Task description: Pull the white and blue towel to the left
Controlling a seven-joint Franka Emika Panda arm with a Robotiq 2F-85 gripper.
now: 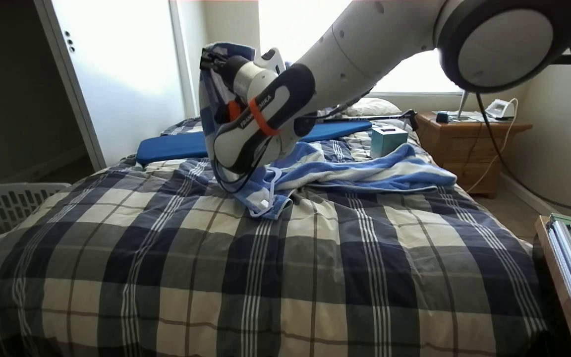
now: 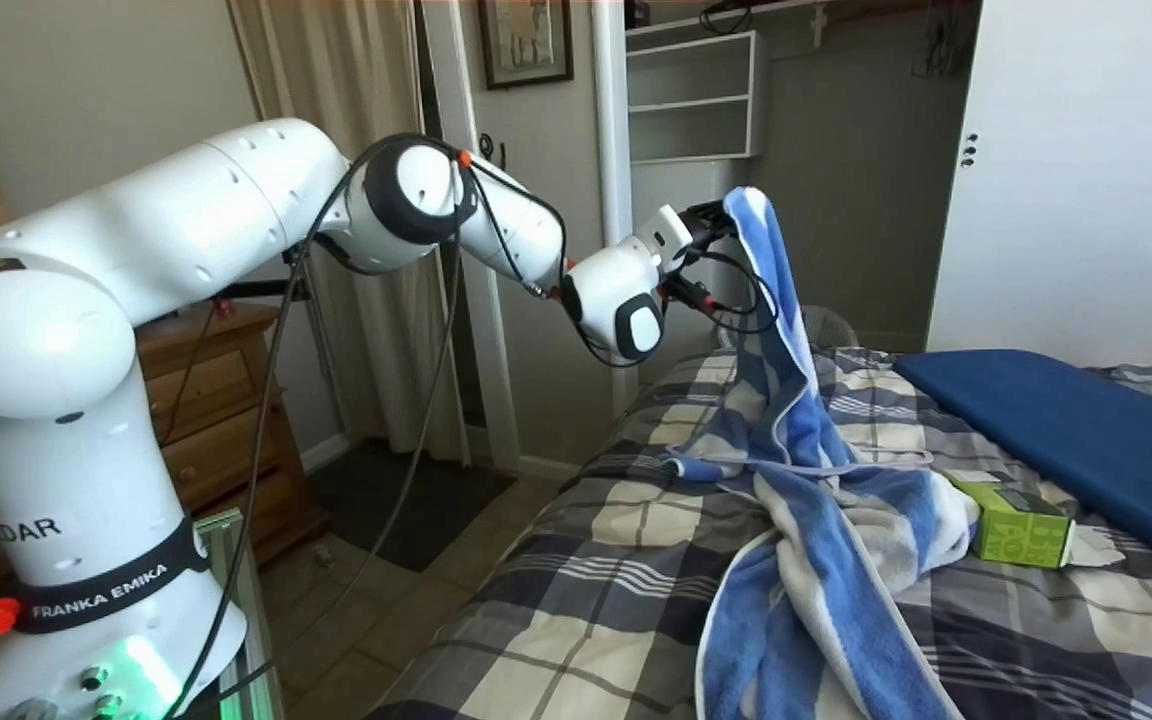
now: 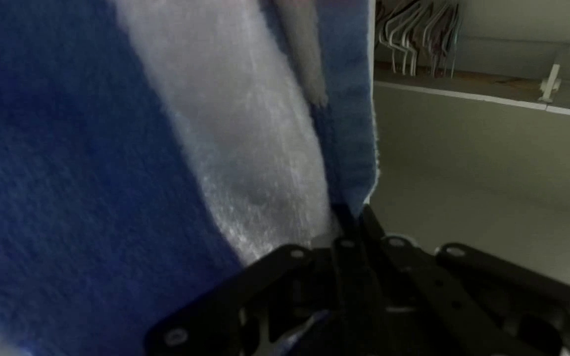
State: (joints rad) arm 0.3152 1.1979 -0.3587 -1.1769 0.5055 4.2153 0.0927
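One Franka Emika Panda arm (image 1: 384, 44), white with black joints, reaching in from upper right in an exterior view. One plaid bedspread (image 1: 285, 277), navy, grey and cream, rumpled. One laundry basket (image 1: 23, 187), white perforated plastic, beside the bedspread at that view's left edge. One Robotiq gripper (image 3: 356, 213), black, raised above the bedspread, its fingers pinching a white and blue towel (image 2: 806, 430) close to the edge. Towel: hanging from that pinch down to the bedspread, where blue and white folds lie loosely heaped. One green cardboard box (image 2: 1021, 525), printed, just beside those folds. One ironing board (image 1: 171, 148), blue-covered, lying flat on the bedspread, behind the towel. One wooden nightstand (image 1: 456, 144), with drawers, bearing one white clothes iron (image 1: 500, 109). One white pillow (image 1: 373, 107), at the bedspread's far end. One bright window (image 1: 300, 29), beyond the pillow.
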